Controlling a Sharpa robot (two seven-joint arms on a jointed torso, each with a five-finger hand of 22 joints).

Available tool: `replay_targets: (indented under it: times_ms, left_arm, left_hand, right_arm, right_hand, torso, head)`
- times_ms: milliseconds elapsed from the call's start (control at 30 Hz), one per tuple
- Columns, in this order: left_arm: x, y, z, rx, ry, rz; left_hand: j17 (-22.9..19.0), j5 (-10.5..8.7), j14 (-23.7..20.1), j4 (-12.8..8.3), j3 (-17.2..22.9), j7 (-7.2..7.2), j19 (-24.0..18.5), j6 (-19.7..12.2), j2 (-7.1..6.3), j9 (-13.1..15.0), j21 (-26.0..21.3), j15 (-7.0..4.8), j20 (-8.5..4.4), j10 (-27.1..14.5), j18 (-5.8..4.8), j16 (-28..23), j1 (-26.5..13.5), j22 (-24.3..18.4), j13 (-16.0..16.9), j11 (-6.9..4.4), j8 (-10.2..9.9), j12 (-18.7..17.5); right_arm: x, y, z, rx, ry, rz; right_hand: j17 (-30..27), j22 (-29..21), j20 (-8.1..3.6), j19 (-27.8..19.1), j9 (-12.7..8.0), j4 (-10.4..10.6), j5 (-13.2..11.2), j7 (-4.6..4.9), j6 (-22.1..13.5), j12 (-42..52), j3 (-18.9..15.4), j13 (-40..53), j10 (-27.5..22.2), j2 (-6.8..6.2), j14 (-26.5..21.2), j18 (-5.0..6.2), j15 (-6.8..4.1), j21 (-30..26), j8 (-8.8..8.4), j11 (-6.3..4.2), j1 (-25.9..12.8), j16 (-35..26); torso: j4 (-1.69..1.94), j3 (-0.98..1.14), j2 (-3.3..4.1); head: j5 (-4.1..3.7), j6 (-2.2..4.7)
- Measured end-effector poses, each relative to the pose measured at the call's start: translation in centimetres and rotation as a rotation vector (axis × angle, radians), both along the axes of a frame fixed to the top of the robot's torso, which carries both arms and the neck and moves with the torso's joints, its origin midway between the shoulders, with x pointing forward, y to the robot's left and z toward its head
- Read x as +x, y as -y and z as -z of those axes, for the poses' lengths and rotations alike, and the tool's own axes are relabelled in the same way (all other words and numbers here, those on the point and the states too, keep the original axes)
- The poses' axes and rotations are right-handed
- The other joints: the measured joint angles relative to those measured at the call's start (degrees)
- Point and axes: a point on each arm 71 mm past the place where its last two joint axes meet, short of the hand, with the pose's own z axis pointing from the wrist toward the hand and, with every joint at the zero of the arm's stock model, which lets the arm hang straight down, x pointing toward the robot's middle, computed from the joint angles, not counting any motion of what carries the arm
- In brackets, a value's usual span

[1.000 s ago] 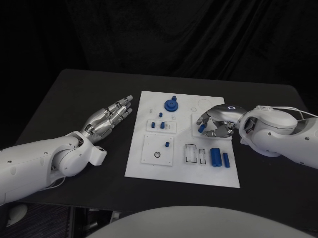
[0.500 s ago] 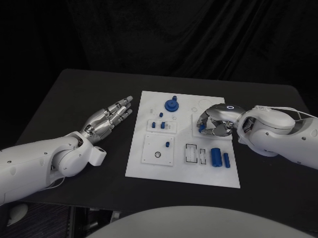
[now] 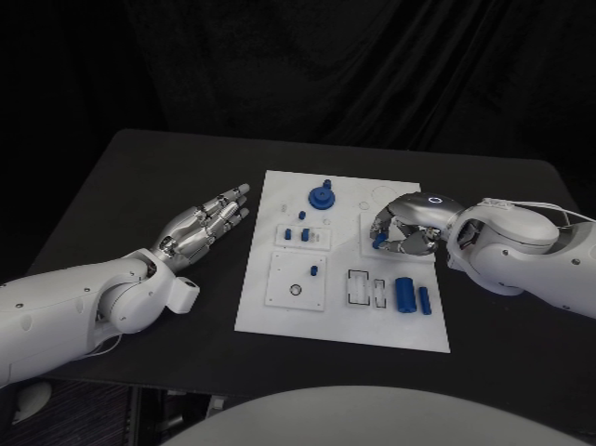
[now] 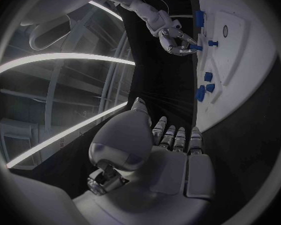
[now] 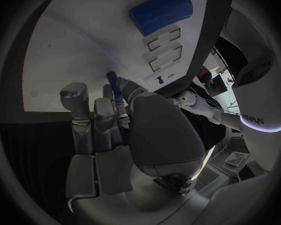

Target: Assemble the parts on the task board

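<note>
Two hands on show, and it's the right hand (image 3: 407,234) doing the work: it hovers over the board's (image 3: 284,311) right side, fingers curled in, a slim blue peg (image 3: 378,240) pinched at the fingertips. The right wrist view shows that peg (image 5: 113,84) upright between the fingers (image 5: 75,105), its top poking out above them, with the white board (image 5: 72,45) beyond. From the left wrist view the right hand (image 4: 173,39) sits over the board (image 4: 240,70) with the peg (image 4: 195,47) jutting from its fingertips.

The left hand (image 3: 206,221) hovers over the black table (image 3: 110,186) just left of the board, fingers straight and close together, holding nothing; its own camera shows the palm (image 4: 172,160) open, the fingers (image 4: 178,137) stretched towards the board edge.

On the board itself, a blue gear (image 3: 322,196) with a knob stands near the far edge. Below it, a few small blue pegs (image 3: 297,232) stand in a raised white block. A tiny blue piece (image 3: 312,270) sits by a ring-shaped hole on the near-left block. At the near right, a fat blue cylinder (image 3: 403,293) lies beside two rectangular slots, with a thinner blue bar (image 3: 424,298) just to its right. The right wrist view catches that cylinder (image 5: 160,11) next to the slots
</note>
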Motion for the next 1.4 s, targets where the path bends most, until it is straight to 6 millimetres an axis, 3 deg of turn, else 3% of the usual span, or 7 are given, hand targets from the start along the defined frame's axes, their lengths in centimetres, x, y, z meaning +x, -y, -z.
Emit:
replay_targets:
  times_ms: [300,600,700,767,833,900,1400]
  left_arm:
    - [-0.1,0.0,0.1,0.000,-0.002,0.000]
    - [-0.1,0.1,0.2,-0.001,-0.005,0.002]
    - [0.0,0.2,0.3,-0.006,-0.009,0.004]
    - [0.0,0.3,0.3,-0.010,-0.012,0.005]
    - [0.0,0.3,0.3,-0.012,-0.013,0.004]
    - [0.0,0.3,0.4,-0.014,-0.015,0.002]
    - [0.0,0.4,0.5,-0.027,-0.026,0.000]
  left_hand:
    - [0.0,0.00,0.2,0.0,0.0,0.05,0.0,-0.1,0.00,0.0,0.0,0.19,0.44,0.0,0.00,0.0,0.0,0.0,0.0,0.00,0.0,0.0]
    - [0.0,0.00,0.0,0.2,0.2,0.20,0.0,-0.2,0.22,0.0,0.0,0.39,0.81,0.0,0.01,0.0,-0.2,0.0,0.0,-0.01,0.0,0.0]
    - [0.0,0.00,0.0,0.2,0.2,0.43,0.0,-0.2,0.45,0.0,0.0,0.39,0.98,0.0,0.06,0.0,0.0,0.0,0.0,-0.01,0.0,0.0]
    - [0.0,0.00,0.0,0.2,0.2,0.82,0.0,0.0,0.45,0.0,0.0,0.39,1.22,-0.2,0.93,0.0,0.0,0.0,0.0,0.19,0.0,0.0]
    - [0.0,0.00,0.0,0.2,0.2,0.82,0.0,0.0,0.45,0.0,0.0,0.40,1.22,-0.2,0.93,0.0,0.0,0.0,0.0,0.19,0.0,0.0]
    - [0.0,0.00,0.0,0.2,0.2,0.82,0.0,0.0,0.45,0.0,0.0,0.39,1.22,-0.2,0.92,0.0,0.0,0.0,0.0,0.19,0.0,0.0]
    - [0.1,0.00,0.2,0.2,0.1,0.82,0.0,0.0,0.44,0.0,0.0,0.59,1.63,-0.2,0.92,0.0,0.0,0.0,0.0,0.19,0.0,0.0]
  right_arm:
    - [-0.9,-1.3,-3.4,0.038,0.054,-0.047]
    - [-2.9,-6.8,-5.5,0.085,0.066,-0.199]
    - [-3.3,-8.5,-5.4,0.083,0.060,-0.247]
    - [-3.7,-9.6,-4.8,0.080,0.050,-0.279]
    - [-4.0,-10.3,-4.1,0.076,0.042,-0.300]
    - [-4.3,-11.0,-3.5,0.070,0.036,-0.322]
    - [-4.7,-15.6,-0.7,-0.011,0.074,-0.461]
  right_hand:
    - [-0.4,0.0,-0.08,-0.1,0.0,-0.4,-0.2,-0.10,0.3,0.2,0.1,0.4,0.8,0.15,0.0,0.00,0.00,0.0,0.08,0.01,0.4,-0.3]
    - [2.8,0.0,-0.59,1.1,0.0,-1.1,-0.1,-0.08,0.3,0.3,0.0,0.8,2.0,-0.23,1.2,0.01,-0.61,4.7,0.51,-0.29,0.8,1.7]
    - [3.2,0.0,-0.59,1.0,0.0,-1.3,-0.1,-0.08,0.3,0.3,0.2,0.8,2.1,-0.23,1.2,0.01,-0.61,5.0,0.53,-0.31,0.8,1.8]
    - [3.2,0.0,-0.59,1.0,0.0,-1.3,-0.1,-0.07,0.3,0.3,0.2,0.8,2.2,-0.24,1.2,0.01,-0.61,5.0,0.53,-0.31,0.8,1.8]
    - [3.2,0.0,-0.71,1.2,0.0,-1.3,-0.5,-0.07,0.3,0.3,0.2,0.9,2.2,-0.24,1.6,-0.03,-0.63,5.3,0.53,-0.31,0.8,2.0]
    - [3.6,0.0,-0.80,1.3,0.0,-1.3,-0.7,-0.07,0.3,0.3,0.2,0.9,2.2,-0.31,1.7,-0.90,-0.62,5.6,0.53,-0.31,0.9,2.2]
    - [4.4,0.0,-0.79,1.7,0.0,-1.9,-0.7,-0.28,0.5,0.3,0.5,1.1,2.5,-0.33,1.9,-0.89,-0.82,6.7,0.47,-0.59,0.9,2.8]
  torso:
    - [0.04,0.02,-0.02]
    - [0.13,0.01,-0.02]
    - [0.09,0.00,-0.01]
    - [0.06,0.01,0.02]
    - [0.04,0.01,0.02]
    - [0.03,0.01,0.02]
    - [0.15,-0.03,-0.01]
  head:
    - [0.66,0.00]
    - [1.53,0.00]
    - [1.77,0.00]
    - [1.77,0.00]
    - [1.73,0.00]
    - [1.71,0.00]
    - [2.61,0.00]
